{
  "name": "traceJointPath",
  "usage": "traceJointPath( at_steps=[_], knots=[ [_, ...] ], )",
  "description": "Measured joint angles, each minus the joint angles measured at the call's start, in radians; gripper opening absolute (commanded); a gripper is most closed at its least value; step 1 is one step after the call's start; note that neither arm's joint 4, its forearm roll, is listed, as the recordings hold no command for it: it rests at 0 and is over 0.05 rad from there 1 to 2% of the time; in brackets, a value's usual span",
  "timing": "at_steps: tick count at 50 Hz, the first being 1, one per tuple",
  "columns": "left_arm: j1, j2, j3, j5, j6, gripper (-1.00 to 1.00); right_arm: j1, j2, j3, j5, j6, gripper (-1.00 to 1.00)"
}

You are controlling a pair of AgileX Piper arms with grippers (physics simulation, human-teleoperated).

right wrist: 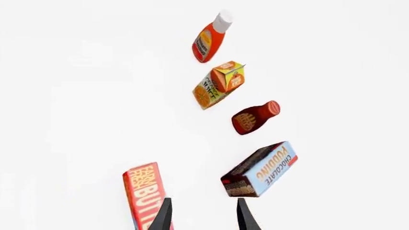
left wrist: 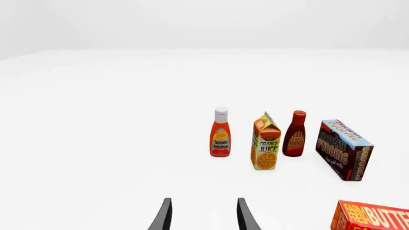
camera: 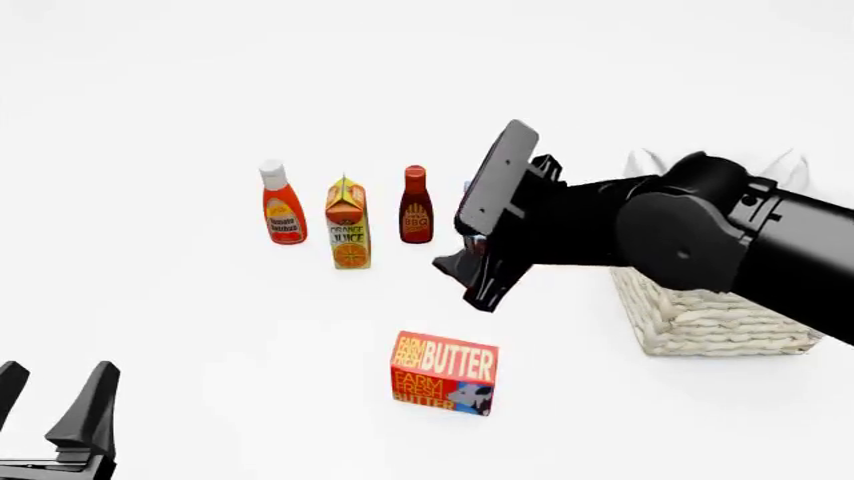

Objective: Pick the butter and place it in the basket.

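Observation:
The butter (camera: 445, 372), a red-orange "FARM FRESH BUTTER" carton, stands on the white table near the front middle. It also shows in the right wrist view (right wrist: 143, 191) and at the edge of the left wrist view (left wrist: 370, 216). My right gripper (camera: 470, 283) is open and empty. It hovers above and behind the butter, pointing down; in its wrist view (right wrist: 203, 215) one finger overlaps the carton's edge. The cream wicker basket (camera: 707, 320) stands at the right, mostly hidden by the right arm. My left gripper (camera: 51, 395) is open and empty at the front left, far from the butter.
Behind the butter stand a ketchup bottle (camera: 280, 205), an orange juice carton (camera: 347, 225) and a BBQ sauce bottle (camera: 415, 205). The chocolate pudding box (right wrist: 259, 170) lies beside them; in the front view the right gripper hides it.

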Motion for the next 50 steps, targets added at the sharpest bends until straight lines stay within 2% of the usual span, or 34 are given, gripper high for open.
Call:
traceJointPath(
  at_steps=[21,34,50],
  knots=[
    [0.000,0.000,0.000,0.000,0.000,1.00,0.090,0.040,-0.118,0.198,-0.033,1.00],
    [0.000,0.000,0.000,0.000,0.000,1.00,0.182,0.057,-0.167,0.302,-0.003,1.00],
    [0.000,0.000,0.000,0.000,0.000,1.00,0.227,0.091,-0.202,0.367,0.015,1.00]
  ],
)
